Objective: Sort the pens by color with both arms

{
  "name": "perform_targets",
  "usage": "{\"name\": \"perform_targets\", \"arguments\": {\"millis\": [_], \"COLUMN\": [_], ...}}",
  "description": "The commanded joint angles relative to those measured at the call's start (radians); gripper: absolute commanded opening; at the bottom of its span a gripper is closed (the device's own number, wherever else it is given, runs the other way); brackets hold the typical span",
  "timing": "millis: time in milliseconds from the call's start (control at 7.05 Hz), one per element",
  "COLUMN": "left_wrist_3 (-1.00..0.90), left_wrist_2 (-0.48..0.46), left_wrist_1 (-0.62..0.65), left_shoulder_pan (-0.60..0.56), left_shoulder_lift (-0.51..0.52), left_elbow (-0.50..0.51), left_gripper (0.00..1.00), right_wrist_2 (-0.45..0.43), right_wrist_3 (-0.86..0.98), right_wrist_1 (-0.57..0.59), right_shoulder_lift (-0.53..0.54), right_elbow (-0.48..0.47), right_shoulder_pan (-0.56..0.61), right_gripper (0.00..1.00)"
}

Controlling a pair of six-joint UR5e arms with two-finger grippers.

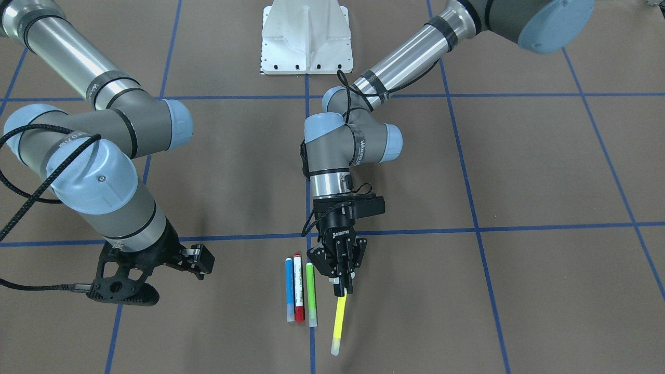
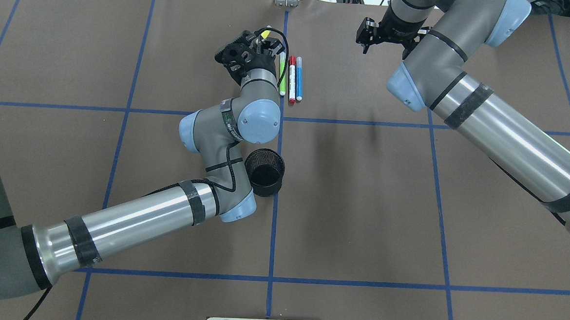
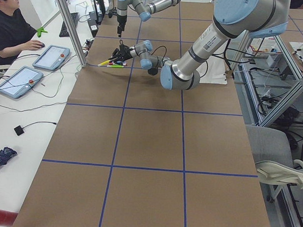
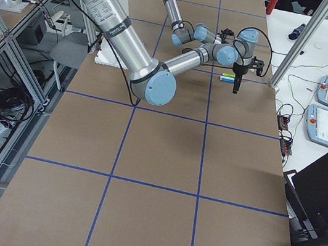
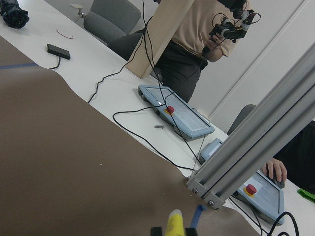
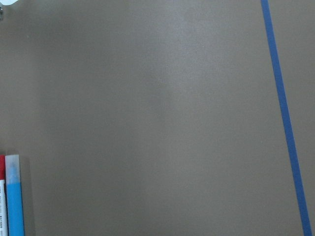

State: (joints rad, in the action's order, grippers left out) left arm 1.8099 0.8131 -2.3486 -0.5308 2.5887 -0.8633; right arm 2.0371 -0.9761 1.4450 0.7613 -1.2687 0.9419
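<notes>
My left gripper [image 1: 343, 283] is shut on one end of the yellow pen [image 1: 339, 324], which sticks out toward the table's far edge; it also shows in the overhead view [image 2: 265, 33] and at the bottom of the left wrist view [image 5: 174, 223]. Beside it, three pens lie side by side on the brown table: green [image 1: 310, 294], white-barrelled red-capped [image 1: 298, 288] and blue [image 1: 289, 290]. My right gripper [image 1: 202, 265] hangs open and empty above the table, apart from the pens. Its wrist view shows the blue pen [image 6: 14, 196] at the lower left corner.
A black mesh cup [image 2: 264, 172] stands next to my left arm's wrist, near the table's middle. The white pedestal base [image 1: 306, 39] is at the robot's side. An aluminium post [image 3: 72, 28] and operators' desks with tablets lie past the far edge.
</notes>
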Motion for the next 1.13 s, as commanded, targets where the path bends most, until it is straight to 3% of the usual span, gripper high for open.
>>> {"name": "perform_targets", "arguments": {"millis": [0,284,567,851,993], "left_wrist_3": [-0.007,-0.147,-0.376,-0.516,-0.609], "left_wrist_2": [0.001,0.008,0.067,0.275,0.376], "left_wrist_1": [0.008,0.009,0.014,0.268,0.337], "left_shoulder_pan": [0.002,0.006,-0.004,-0.076,-0.113], "left_shoulder_lift": [-0.002,-0.005,-0.015,-0.027,-0.091], "left_elbow": [0.001,-0.031,-0.142,-0.295,-0.415], "left_gripper": [0.99,1.00,1.00,1.00,1.00], "right_wrist_2": [0.000,0.002,0.012,0.032,0.032], "right_wrist_3": [0.001,0.001,0.048,0.143,0.146], "right_wrist_1": [0.000,0.000,0.000,0.003,-0.003], "right_shoulder_lift": [0.000,0.000,0.000,0.001,0.009], "right_elbow": [0.002,0.003,0.003,0.015,0.000], "right_shoulder_pan": [0.000,0.003,0.017,0.057,0.069], "right_gripper": [1.00,1.00,1.00,1.00,1.00]}}
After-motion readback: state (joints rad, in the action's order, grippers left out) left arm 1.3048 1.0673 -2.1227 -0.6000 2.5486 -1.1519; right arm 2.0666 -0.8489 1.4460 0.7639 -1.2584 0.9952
